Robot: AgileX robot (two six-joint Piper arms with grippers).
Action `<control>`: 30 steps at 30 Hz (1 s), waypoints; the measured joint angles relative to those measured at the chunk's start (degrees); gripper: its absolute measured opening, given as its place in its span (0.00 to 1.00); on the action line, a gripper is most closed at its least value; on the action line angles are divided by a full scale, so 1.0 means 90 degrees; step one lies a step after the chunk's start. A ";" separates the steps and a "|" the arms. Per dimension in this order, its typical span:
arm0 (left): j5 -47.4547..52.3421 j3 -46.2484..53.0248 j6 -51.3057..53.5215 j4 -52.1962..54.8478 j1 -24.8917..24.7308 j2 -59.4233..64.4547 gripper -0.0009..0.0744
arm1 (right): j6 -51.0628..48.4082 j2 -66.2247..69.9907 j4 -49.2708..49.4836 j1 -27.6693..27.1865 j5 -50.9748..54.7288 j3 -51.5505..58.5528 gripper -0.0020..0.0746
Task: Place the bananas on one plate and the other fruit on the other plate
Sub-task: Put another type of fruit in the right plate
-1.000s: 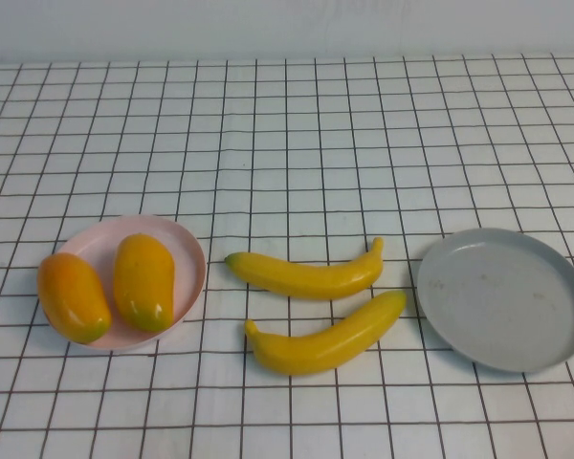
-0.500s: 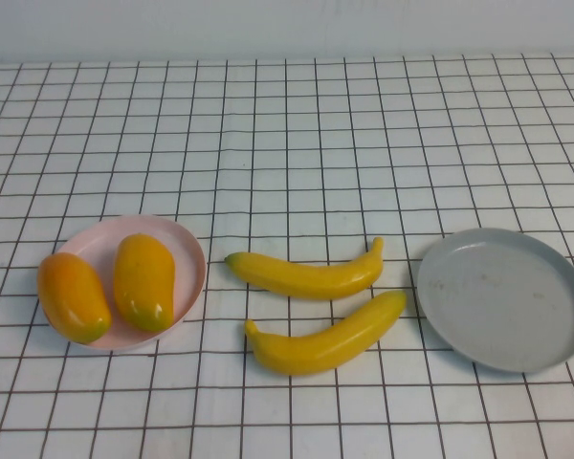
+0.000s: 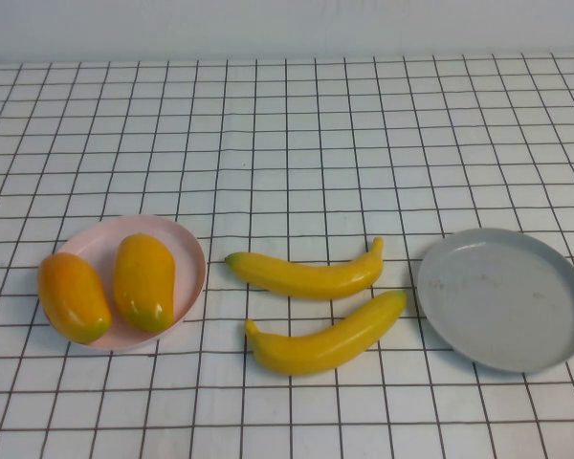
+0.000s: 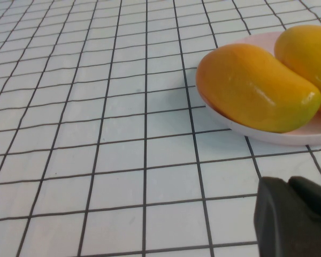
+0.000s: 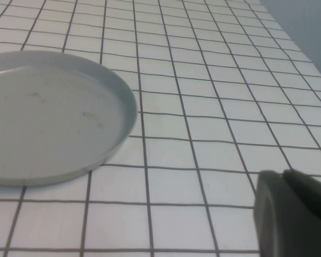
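Both mango-like fruits point(image 3: 110, 285) lie on the pink plate point(image 3: 187, 251) at the left. The two bananas point(image 3: 316, 306) lie on the checked surface point(image 3: 287, 143) – between that plate and the grey plate point(image 3: 502, 298). Left pincer point(image 4: 294, 217) near the pink plate, right pincer point(image 5: 291, 214) near the grey one – both pressed together, holding nothing.

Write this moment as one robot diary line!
mangoes: pink plate | bananas: on table | grey plate: empty | left gripper: shut | right gripper: shut
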 joint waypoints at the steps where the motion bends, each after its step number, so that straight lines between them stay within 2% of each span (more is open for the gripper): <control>1: 0.0000 0.0000 0.0000 0.0000 0.0000 0.0000 0.01 | 0.0000 0.0000 -0.0011 0.0000 0.0000 0.0000 0.01; 6: 0.0000 0.0000 0.0000 0.0000 0.0000 0.0000 0.01 | 0.0000 0.0000 -0.0025 0.0000 0.0000 0.0000 0.01; 9: 0.0000 0.0000 0.0000 0.0000 0.0000 0.0000 0.01 | 0.0000 0.0000 0.0362 0.0000 -0.0099 0.0000 0.01; 12: 0.0000 0.0000 0.0000 0.0000 0.0000 0.0000 0.01 | 0.0043 0.0000 0.1691 0.0000 -0.0462 0.0000 0.01; 18: 0.0000 0.0000 0.0000 0.0000 0.0000 0.0000 0.01 | 0.0139 0.0000 0.5663 0.0000 -0.0966 0.0000 0.00; 21: 0.0000 0.0000 0.0000 0.0000 0.0000 0.0000 0.01 | 0.0139 0.0000 0.6806 0.0000 -0.1124 0.0000 0.01; 30: 0.0000 0.0000 0.0000 0.0000 0.0000 0.0000 0.01 | 0.0139 0.0000 0.7317 0.0000 -0.1224 0.0000 0.01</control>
